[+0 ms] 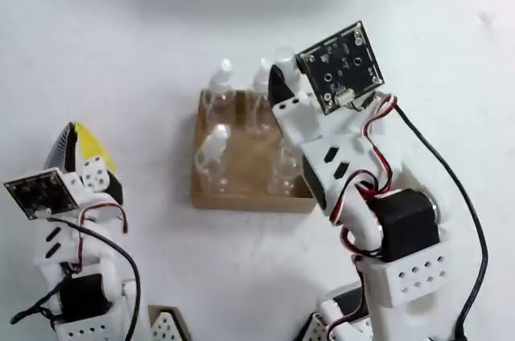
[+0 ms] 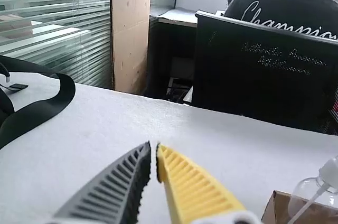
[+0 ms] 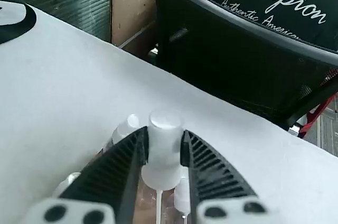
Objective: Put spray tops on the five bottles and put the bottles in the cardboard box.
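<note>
My right gripper (image 3: 163,135) clamped on spray top (image 3: 165,122) above cardboard box (image 1: 211,196) — likely last placing. Next: lower between bottles (image 1: 214,152) in box, release. My left gripper (image 2: 153,152) closed, empty — left of box.

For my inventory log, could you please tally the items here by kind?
Cardboard box: 1
Bottles visible in it: 4
Grippers: 2, left gripper and right gripper
Spray top in the right gripper: 1
Total: 8

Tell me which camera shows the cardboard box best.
The high view: the cardboard box is seen from above, an arm covering one side. The left wrist view catches one corner, the right wrist view perhaps a brown sliver.
</note>
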Available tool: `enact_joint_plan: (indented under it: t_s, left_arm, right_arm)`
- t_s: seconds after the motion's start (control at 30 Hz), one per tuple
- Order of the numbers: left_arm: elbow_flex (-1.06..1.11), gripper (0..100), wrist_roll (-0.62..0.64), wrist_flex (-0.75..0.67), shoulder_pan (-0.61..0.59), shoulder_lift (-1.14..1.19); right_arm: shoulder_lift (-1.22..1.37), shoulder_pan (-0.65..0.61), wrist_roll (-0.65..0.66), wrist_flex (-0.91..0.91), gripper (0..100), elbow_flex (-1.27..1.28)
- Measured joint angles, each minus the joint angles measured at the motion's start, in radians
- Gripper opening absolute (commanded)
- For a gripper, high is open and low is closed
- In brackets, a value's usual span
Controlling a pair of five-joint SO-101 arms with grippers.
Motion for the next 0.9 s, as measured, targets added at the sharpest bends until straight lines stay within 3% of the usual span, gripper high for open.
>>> enact_joint_plan:
  t_s: [0.27,0.9]
  left_arm:
    - [0.000,2,0.000,0.000,0.000,0.000]
    - [0.000,2,0.000,0.000,0.000,0.000]
  right_arm:
    - [0.000,0.000,0.000,-0.095,1.5,0.164]
    - [0.002,0.000,0.003,-0.104,1.7,0.233]
